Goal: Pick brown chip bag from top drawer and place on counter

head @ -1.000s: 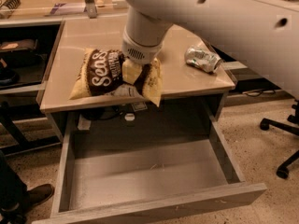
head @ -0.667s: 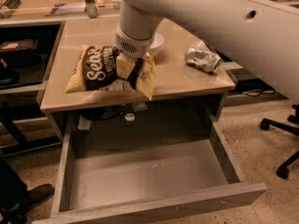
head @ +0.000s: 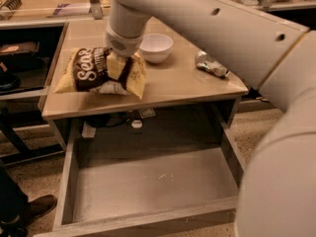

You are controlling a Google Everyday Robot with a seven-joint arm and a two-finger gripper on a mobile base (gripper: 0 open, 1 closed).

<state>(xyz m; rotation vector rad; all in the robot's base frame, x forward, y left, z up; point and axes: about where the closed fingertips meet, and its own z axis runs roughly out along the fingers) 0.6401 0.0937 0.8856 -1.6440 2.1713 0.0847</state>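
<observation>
The brown chip bag (head: 88,74), dark brown with white "Sea" lettering and pale yellow ends, lies over the left half of the beige counter (head: 182,85), at or just above its surface. My gripper (head: 118,68) comes down from the white arm and is shut on the bag's right part. The top drawer (head: 148,184), a grey wood-grain box, stands pulled fully open below the counter and nothing lies in it.
A white bowl (head: 155,47) stands on the counter just behind and right of the bag. A crushed silver can (head: 211,64) lies near the counter's right edge. Black side shelves (head: 24,63) stand at the left. A person's shoe (head: 34,207) shows at the lower left.
The gripper has carried the bag to the left over the front part of the counter, away from the bowl. The drawer has stayed open.
</observation>
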